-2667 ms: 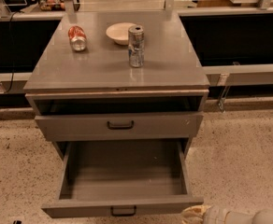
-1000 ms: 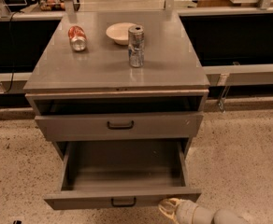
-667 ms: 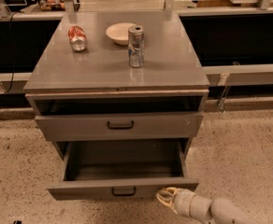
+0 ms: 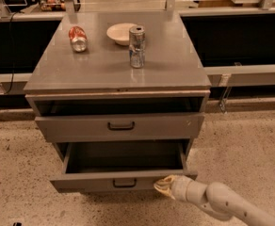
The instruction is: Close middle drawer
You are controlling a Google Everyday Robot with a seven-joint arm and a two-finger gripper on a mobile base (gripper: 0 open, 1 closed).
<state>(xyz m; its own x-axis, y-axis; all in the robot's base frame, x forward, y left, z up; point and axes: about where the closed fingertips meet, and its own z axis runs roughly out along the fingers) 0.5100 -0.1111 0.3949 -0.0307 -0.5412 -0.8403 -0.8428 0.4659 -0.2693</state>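
Observation:
The middle drawer (image 4: 123,182) is a grey metal drawer with a small black pull handle. It stands partly open, and its plain grey tray (image 4: 124,157) shows empty. My gripper (image 4: 163,185) comes in from the lower right. Its pale fingers are shut together, with the tip against the right part of the drawer's front, to the right of the handle. The uppermost drawer (image 4: 121,125), which has the same black handle, sits above it, pulled out slightly with a dark gap over it. The lowest drawer is hidden under the open one.
On the cabinet top (image 4: 100,69) lie a red can on its side (image 4: 77,38), a white bowl (image 4: 119,33) and an upright silver can (image 4: 136,46). Speckled floor (image 4: 20,173) surrounds the cabinet. A low dark shelf (image 4: 241,36) runs behind it.
The middle drawer has slid inward, so less of its tray shows. My gripper has moved left and forward with the drawer front, staying against it.

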